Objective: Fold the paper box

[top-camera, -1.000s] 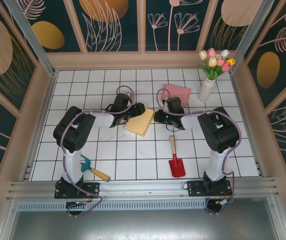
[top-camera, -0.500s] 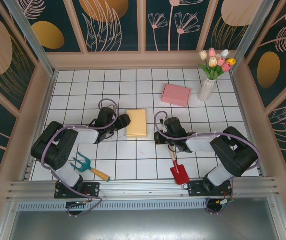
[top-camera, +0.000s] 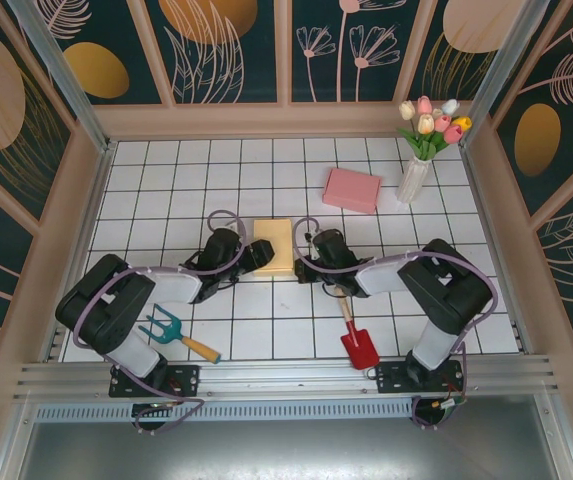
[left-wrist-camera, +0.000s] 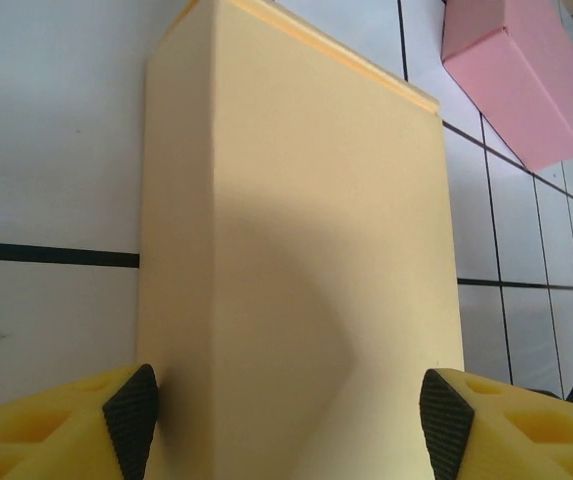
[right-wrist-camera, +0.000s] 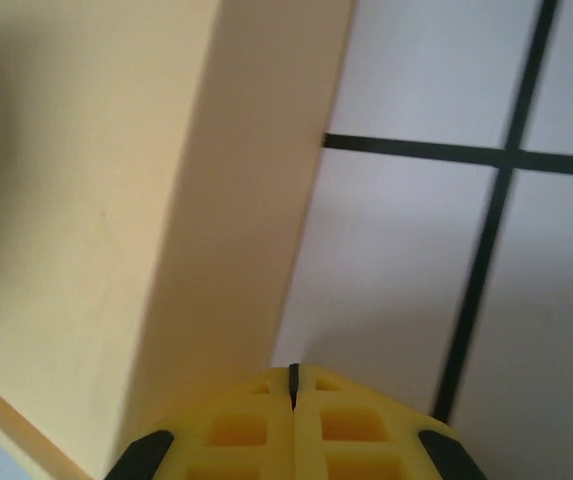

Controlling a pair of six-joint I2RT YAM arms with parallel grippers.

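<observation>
The paper box (top-camera: 274, 243) is set mid-table, flanked by the left gripper (top-camera: 263, 256) and right gripper (top-camera: 299, 266). A second box (top-camera: 352, 189) and vase (top-camera: 413, 180) are placed far right; a trowel (top-camera: 354, 335) and hand fork (top-camera: 171, 328) are laid near.

My left arm (top-camera: 166, 285) and right arm (top-camera: 391, 275) are black at the joints, pale grey between, each trailing a lilac cable (top-camera: 222, 213). My jaws: yellow lattice fingers (left-wrist-camera: 36, 435) tipped with black pads (left-wrist-camera: 134, 418).

Left wrist: yellow box (left-wrist-camera: 296, 250) near end cut off at bottom edge; pink box (left-wrist-camera: 511, 80) clipped top-right.
</observation>
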